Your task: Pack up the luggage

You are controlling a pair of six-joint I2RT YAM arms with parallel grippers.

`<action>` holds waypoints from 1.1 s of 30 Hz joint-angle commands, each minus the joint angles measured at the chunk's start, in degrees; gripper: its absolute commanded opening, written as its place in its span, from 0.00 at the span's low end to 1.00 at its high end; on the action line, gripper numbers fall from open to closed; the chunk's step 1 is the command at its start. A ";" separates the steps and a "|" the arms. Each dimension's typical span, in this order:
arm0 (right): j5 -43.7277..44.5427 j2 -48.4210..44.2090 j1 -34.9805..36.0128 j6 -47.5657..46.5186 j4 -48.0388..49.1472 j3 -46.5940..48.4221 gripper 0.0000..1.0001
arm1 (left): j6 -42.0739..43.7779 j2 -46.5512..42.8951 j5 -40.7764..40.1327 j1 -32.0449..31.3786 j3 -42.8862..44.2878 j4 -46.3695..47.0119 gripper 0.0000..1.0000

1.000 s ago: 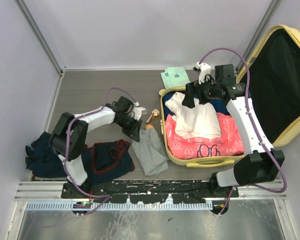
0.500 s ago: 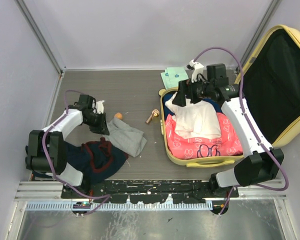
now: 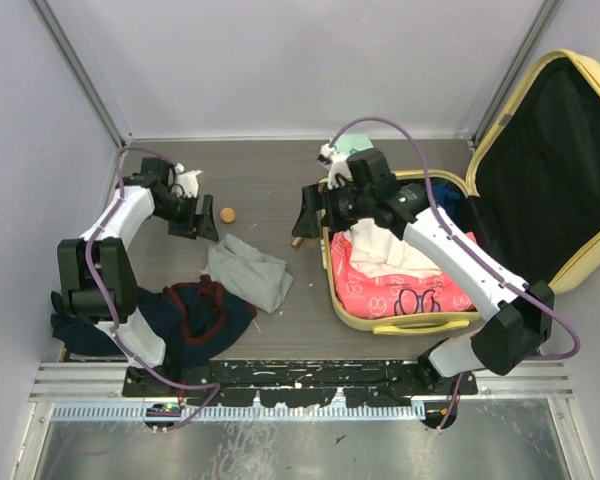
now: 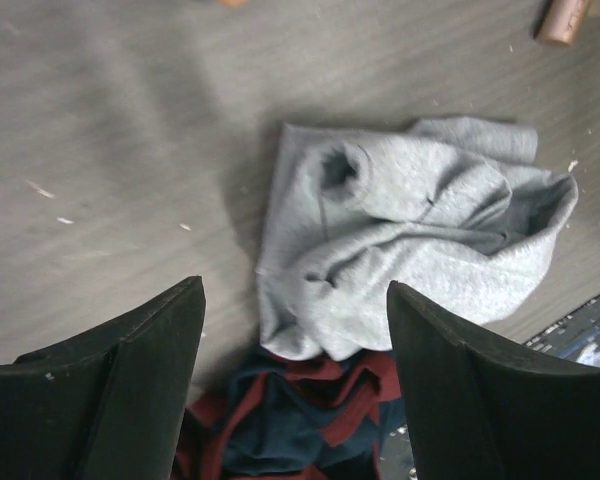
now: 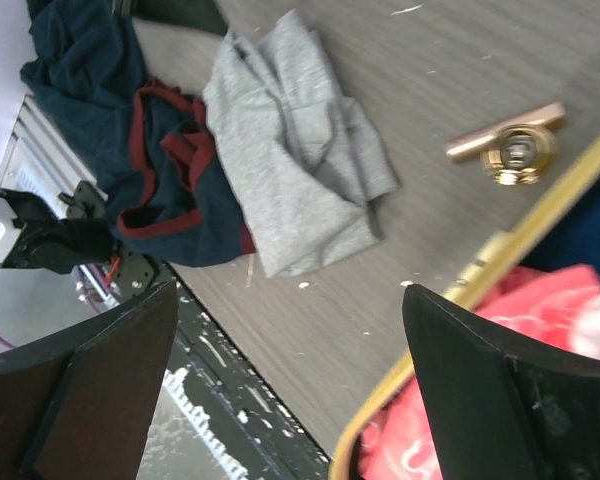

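Note:
The luggage (image 3: 400, 322) lies open at the right, pale yellow, with its black-lined lid (image 3: 570, 150) raised. Pink (image 3: 405, 290) and white (image 3: 385, 250) clothes lie in it. A crumpled grey garment (image 3: 248, 272) lies loose on the table, overlapping a navy and red garment (image 3: 205, 312). My left gripper (image 3: 195, 218) hangs open above and behind the grey garment (image 4: 410, 230), holding nothing (image 4: 293, 295). My right gripper (image 3: 308, 212) is open and empty over the table beside the luggage's left rim (image 5: 420, 390), its jaws wide apart (image 5: 290, 295).
A brass item (image 5: 510, 150) lies by the luggage's left wall. A small orange ball (image 3: 227, 213) sits right of the left gripper. A dark navy garment (image 3: 75, 320) is piled at the near left. A green packet (image 3: 355, 145) lies behind the right arm.
My left gripper dragged the grey garment leftward, opened and let it drop, then drew back to the far left. My right arm swung left from over the luggage to past its left rim.

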 commanded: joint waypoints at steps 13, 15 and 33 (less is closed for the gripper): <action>15.46 7.03 20.30 23.39 9.20 -10.42 1.00 | 6.11 5.39 11.22 1.32 4.71 -4.82 0.87; 16.79 8.74 21.94 26.05 9.46 -11.70 1.00 | 4.81 3.50 10.58 1.29 1.60 -2.40 0.87; 21.88 21.20 22.67 29.51 17.15 -12.16 1.00 | 1.39 1.60 9.02 1.23 -6.61 4.84 0.86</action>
